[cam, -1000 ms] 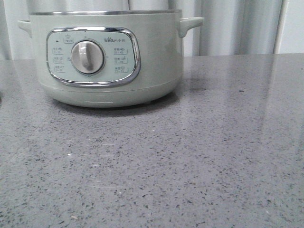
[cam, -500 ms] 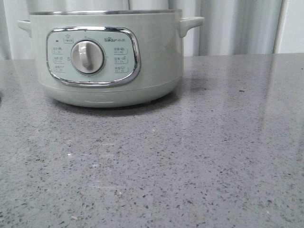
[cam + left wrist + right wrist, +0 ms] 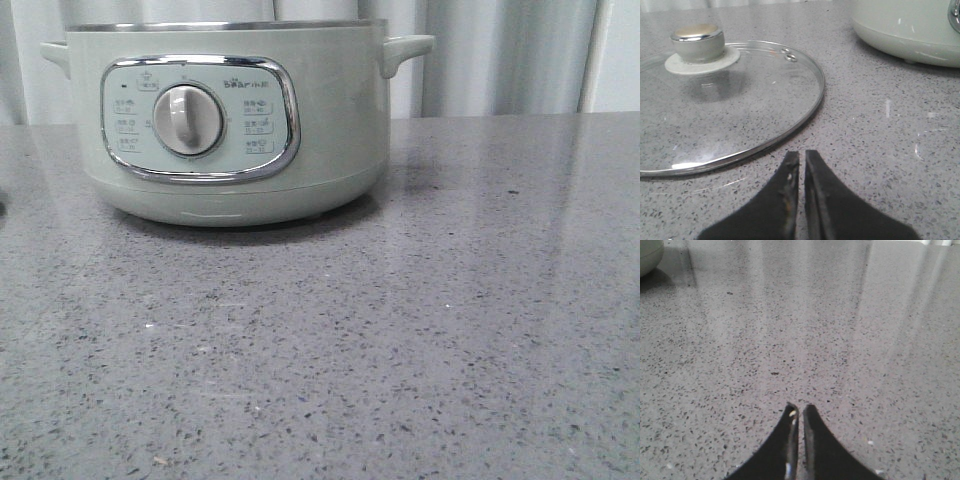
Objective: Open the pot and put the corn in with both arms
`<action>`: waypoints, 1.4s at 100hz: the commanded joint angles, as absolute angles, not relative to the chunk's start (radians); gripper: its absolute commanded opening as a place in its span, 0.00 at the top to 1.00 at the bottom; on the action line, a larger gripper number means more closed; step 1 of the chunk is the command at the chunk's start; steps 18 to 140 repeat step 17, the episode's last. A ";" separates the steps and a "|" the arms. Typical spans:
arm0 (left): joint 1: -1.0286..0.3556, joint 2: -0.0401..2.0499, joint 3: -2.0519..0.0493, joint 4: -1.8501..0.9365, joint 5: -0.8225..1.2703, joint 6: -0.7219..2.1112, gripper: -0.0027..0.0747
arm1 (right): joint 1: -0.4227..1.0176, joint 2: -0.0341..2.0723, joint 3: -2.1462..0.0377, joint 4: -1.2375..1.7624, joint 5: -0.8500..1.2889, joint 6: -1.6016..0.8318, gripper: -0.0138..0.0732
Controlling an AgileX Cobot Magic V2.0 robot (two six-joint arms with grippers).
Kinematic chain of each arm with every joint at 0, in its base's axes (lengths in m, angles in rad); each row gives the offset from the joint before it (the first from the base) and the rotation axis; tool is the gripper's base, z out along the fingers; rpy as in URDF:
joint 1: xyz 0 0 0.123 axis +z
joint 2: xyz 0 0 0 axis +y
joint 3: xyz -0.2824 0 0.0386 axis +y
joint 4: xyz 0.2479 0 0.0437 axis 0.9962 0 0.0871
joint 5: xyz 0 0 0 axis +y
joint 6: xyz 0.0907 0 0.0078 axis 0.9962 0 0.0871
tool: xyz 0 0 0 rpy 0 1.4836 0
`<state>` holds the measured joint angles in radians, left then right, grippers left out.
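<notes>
The pot (image 3: pixel 235 120) stands lidless on the bench (image 3: pixel 400 330); a glass lid (image 3: pixel 725 105) lies beside it. Left claw (image 3: pixel 801 160) and right claw (image 3: pixel 800 415) are closed together, empty

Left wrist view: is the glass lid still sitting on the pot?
No. The glass lid lies flat on the grey countertop beside the pot, its knob up, in front of the left tool.

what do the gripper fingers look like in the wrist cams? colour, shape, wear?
Left gripper and right gripper look alike: matte black fingers, broad at the base, curving to narrow pointed tips. Small pale scuffs mark the inner edges near the tips. No cables, labels or arm links are in view.
</notes>
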<state>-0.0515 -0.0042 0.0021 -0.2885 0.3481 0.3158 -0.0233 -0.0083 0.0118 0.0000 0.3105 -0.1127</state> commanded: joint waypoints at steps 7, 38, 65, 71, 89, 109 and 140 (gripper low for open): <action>-0.058 -0.038 0.009 -0.295 0.327 0.307 0.99 | -0.029 -0.031 0.030 0.000 0.294 -0.112 0.89; -0.058 -0.038 0.009 -0.295 0.327 0.307 0.99 | -0.029 -0.031 0.030 0.000 0.294 -0.112 0.89; -0.058 -0.038 0.009 -0.295 0.327 0.307 0.99 | -0.029 -0.031 0.030 0.000 0.294 -0.112 0.89; -0.058 -0.038 0.009 -0.295 0.327 0.307 0.99 | -0.029 -0.031 0.030 0.000 0.294 -0.112 0.89; -0.058 -0.038 0.009 -0.295 0.327 0.307 0.99 | -0.029 -0.031 0.030 0.000 0.294 -0.112 0.89; -0.058 -0.038 0.009 -0.295 0.327 0.307 0.99 | -0.029 -0.031 0.030 0.000 0.294 -0.112 0.89; -0.058 -0.038 0.009 -0.295 0.327 0.307 0.99 | -0.029 -0.031 0.030 0.000 0.294 -0.112 0.89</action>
